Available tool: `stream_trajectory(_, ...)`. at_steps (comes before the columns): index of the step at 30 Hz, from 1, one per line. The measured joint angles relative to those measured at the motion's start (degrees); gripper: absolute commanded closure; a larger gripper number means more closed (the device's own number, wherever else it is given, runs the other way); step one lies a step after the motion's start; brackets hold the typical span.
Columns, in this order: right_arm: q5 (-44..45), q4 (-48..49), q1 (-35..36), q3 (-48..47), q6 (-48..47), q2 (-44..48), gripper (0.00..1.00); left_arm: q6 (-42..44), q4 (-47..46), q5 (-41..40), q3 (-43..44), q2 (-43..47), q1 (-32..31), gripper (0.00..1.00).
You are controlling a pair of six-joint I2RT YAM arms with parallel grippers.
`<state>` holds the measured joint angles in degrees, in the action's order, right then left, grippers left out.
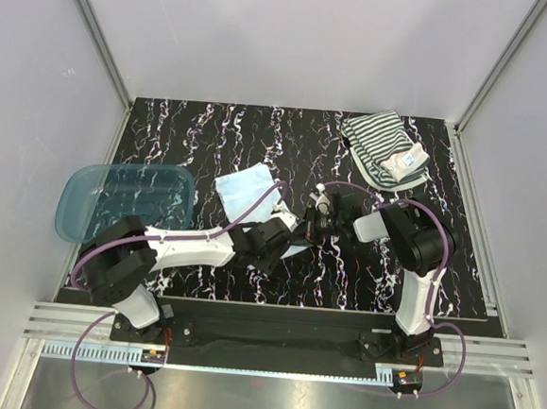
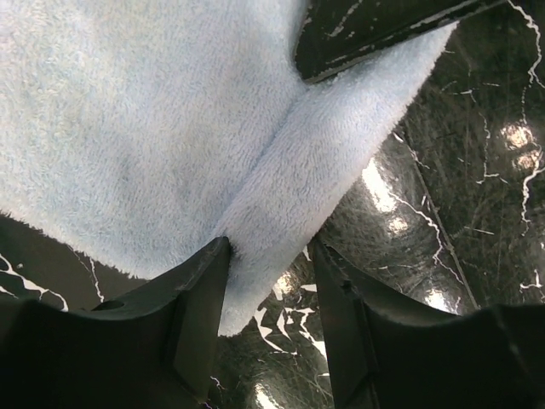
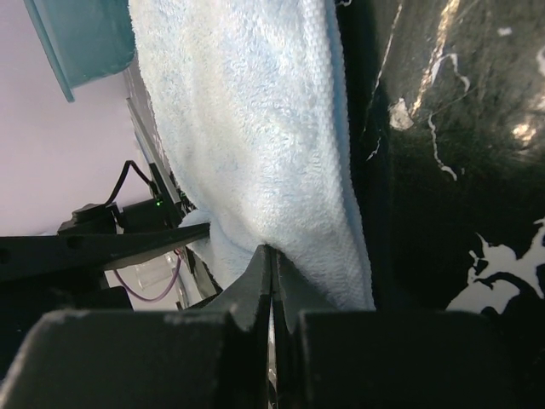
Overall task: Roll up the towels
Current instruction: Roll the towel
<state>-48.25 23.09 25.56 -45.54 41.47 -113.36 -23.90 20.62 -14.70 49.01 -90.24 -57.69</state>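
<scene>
The light blue towel (image 1: 244, 188) lies mid-table, with its near corner under both grippers. My right gripper (image 1: 308, 228) is shut on that towel's edge, and the right wrist view shows the cloth (image 3: 255, 128) pinched at the closed tips (image 3: 271, 251). My left gripper (image 1: 290, 234) stands open over a raised fold of the same towel (image 2: 128, 111). The fold runs between its fingers (image 2: 269, 245), touching the left one and clear of the right. The striped towel (image 1: 382, 149) lies folded at the back right, away from both grippers.
A translucent blue plastic tub (image 1: 127, 198) sits at the left edge of the black marbled mat (image 1: 213, 133), and its rim shows in the right wrist view (image 3: 85, 43). Grey walls enclose the table on three sides. The two wrists are close together over the near middle.
</scene>
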Motion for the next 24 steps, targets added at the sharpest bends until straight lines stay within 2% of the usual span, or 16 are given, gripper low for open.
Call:
stream_trajectory(1, -0.1, 0.0, 0.0, 0.0, 0.0, 0.0, 1.00, -0.2, 0.0, -0.3, 0.0, 0.0, 0.0, 0.53)
stream_trajectory(2, -0.1, 0.0, 0.0, -0.1, 0.0, -0.1, 1.00, -0.5, 0.0, -0.6, 0.0, -0.1, 0.0, 0.61)
stream_trajectory(6, -0.3, 0.0, 0.0, -0.2, 0.0, -0.2, 1.00, -1.5, 0.2, -2.5, 0.2, -1.1, 0.0, 0.67)
stream_trajectory(11, -0.3, 0.0, 0.0, -0.2, 0.0, -0.2, 1.00, -2.4, 0.8, -3.4, 0.9, -1.9, 0.0, 0.61)
stream_trajectory(15, -0.3, -0.6, 0.0, -0.5, -0.1, -0.2, 1.00, -2.7, 1.8, -3.4, 2.3, -3.4, 0.0, 0.51)
stream_trajectory(17, -0.3, -1.5, 0.0, -0.8, -0.2, -0.2, 1.00, -2.7, 2.4, -3.4, 3.3, -4.4, -0.1, 0.51)
stream_trajectory(18, -0.3, -2.3, 0.0, -1.2, -0.3, -0.2, 1.00, -2.6, 2.8, -3.4, 3.8, -4.9, -0.2, 0.55)
stream_trajectory(19, -0.2, -3.2, 0.0, -1.6, -0.5, -0.2, 1.00, -2.6, 3.1, -3.6, 4.1, -5.1, -0.2, 0.65)
stream_trajectory(23, 1.7, -8.2, 0.0, -3.4, -2.0, 0.6, 1.00, -2.6, 4.3, -5.2, 5.0, -5.8, -0.1, 0.87)
stream_trajectory(24, 2.6, -10.2, 0.0, -3.9, -2.6, 1.3, 1.00, -2.5, 4.3, -5.4, 5.2, -6.1, -0.1, 0.89)
